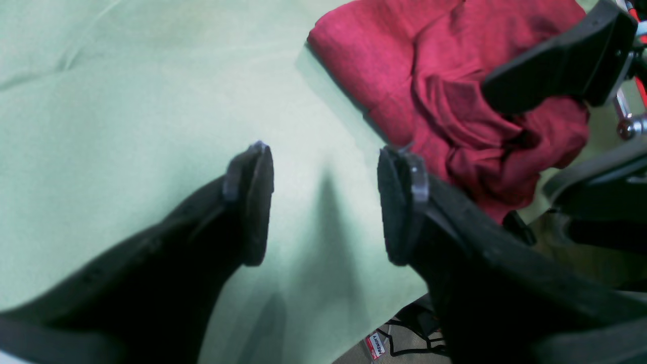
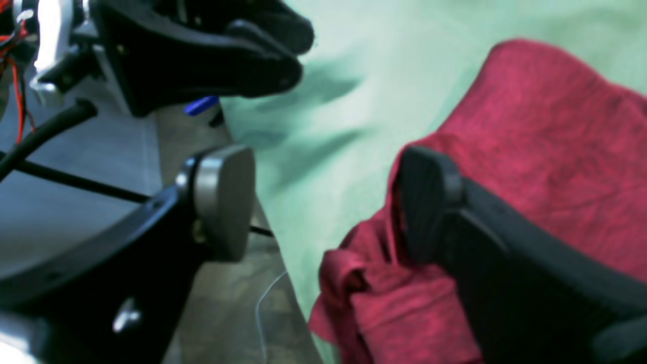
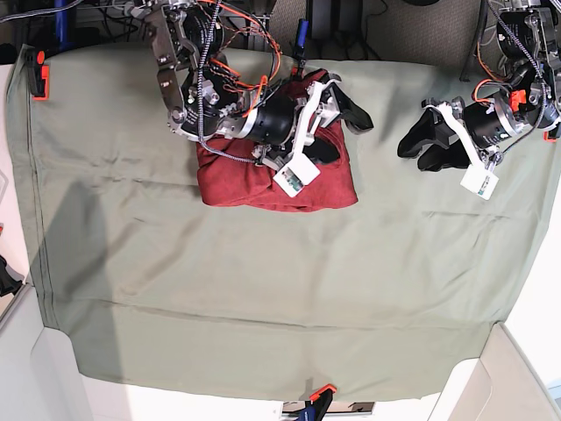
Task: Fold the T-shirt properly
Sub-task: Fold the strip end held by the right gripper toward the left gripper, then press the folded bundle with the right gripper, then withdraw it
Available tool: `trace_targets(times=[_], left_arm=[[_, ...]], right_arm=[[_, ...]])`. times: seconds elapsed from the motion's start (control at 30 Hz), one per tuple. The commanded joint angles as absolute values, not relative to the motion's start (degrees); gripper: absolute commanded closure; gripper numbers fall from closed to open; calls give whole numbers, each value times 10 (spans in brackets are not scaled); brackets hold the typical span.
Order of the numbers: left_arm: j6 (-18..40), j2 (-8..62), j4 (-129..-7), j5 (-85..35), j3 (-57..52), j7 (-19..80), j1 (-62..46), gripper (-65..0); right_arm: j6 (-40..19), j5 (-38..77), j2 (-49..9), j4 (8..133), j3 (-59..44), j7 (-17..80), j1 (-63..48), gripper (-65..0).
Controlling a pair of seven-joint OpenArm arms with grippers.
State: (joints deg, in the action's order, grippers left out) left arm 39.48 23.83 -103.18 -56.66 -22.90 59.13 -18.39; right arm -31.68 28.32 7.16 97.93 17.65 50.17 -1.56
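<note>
The T-shirt (image 3: 263, 184) lies as a compact maroon bundle near the far edge of the table, resting on the green cloth (image 3: 263, 298) that covers the whole surface. From overhead it reads as a rough rectangle, but no neat folds are made yet, and the end nearest the right arm is bunched and rumpled rather than flat, so call this the spreading stage before the first fold. The right gripper (image 2: 323, 202) sits right over that bundle, jaws spread wide, and its wrist view shows one dark finger (image 2: 429, 202) above the crumpled fabric while the grey-padded one stands off over the table edge with nothing between them. It holds nothing at this instant; whether it is releasing or reaching cannot be told. Over on the other side, the left gripper (image 1: 323, 202) hovers above bare green cloth, well apart from the shirt, jaws also spread and empty, with only its own shadow beneath. The next move, by my read, calls for smoothing or re-pinching that loose, lumpy corner and spreading the shirt flat, pressing lightly so the thin knit does not drag and bunch up again. The risk is the soft fabric catching on a finger as the arm lifts away.
</note>
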Motion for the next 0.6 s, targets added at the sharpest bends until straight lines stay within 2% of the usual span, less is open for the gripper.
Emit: trace_targets(times=[0.0, 0.1, 0.23, 0.33, 0.5, 0.53, 0.57], left_arm=[[400, 248, -1041, -581, -233, 581, -182, -359], [400, 248, -1041, -592, -233, 588, -184, -359], [400, 248, -1041, -648, -233, 638, -184, -359], [400, 248, -1042, -684, -233, 671, -186, -359], [400, 248, -1065, -719, -230, 693, -209, -359], [400, 248, -1076, -720, -226, 693, -215, -359], [400, 248, -1088, -720, -220, 693, -222, -359]], right_arm=[[-317, 295, 78, 999, 178, 485, -1, -443], [-317, 294, 78, 1031, 175, 498, 17, -443], [-309, 237, 74, 1080, 152, 501, 41, -443], [-283, 203, 63, 1077, 116, 500, 62, -443], [-283, 193, 31, 1073, 48, 493, 74, -440], [-283, 193, 23, 1071, 38, 490, 74, -433], [-283, 193, 15, 1066, 31, 486, 74, -399]])
